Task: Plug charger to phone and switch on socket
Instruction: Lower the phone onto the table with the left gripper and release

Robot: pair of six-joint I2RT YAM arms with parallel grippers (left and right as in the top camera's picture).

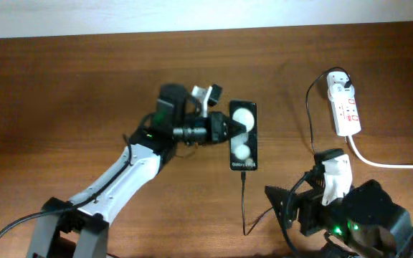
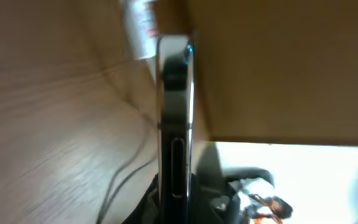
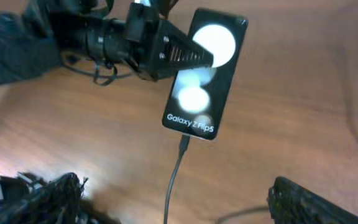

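Note:
The phone (image 1: 242,135) is held above the wooden table with two white glare spots on its face and "Galaxy" lettering near its lower end (image 3: 191,122). My left gripper (image 1: 229,130) is shut on the phone's left side; the left wrist view shows the phone edge-on (image 2: 174,124) between the jaws. The charger's black cable (image 1: 244,208) runs up to the phone's lower end, where its connector tip (image 3: 184,142) meets the port. My right gripper (image 3: 179,205) is open, with nothing between its fingers. The white socket (image 1: 344,107) lies at the far right with a black plug (image 1: 343,87) in it.
The socket's thick white lead (image 1: 386,161) runs off to the right edge. The black cable loops from the plug down past my right arm (image 1: 364,215). The table's far edge meets a pale wall (image 1: 192,14).

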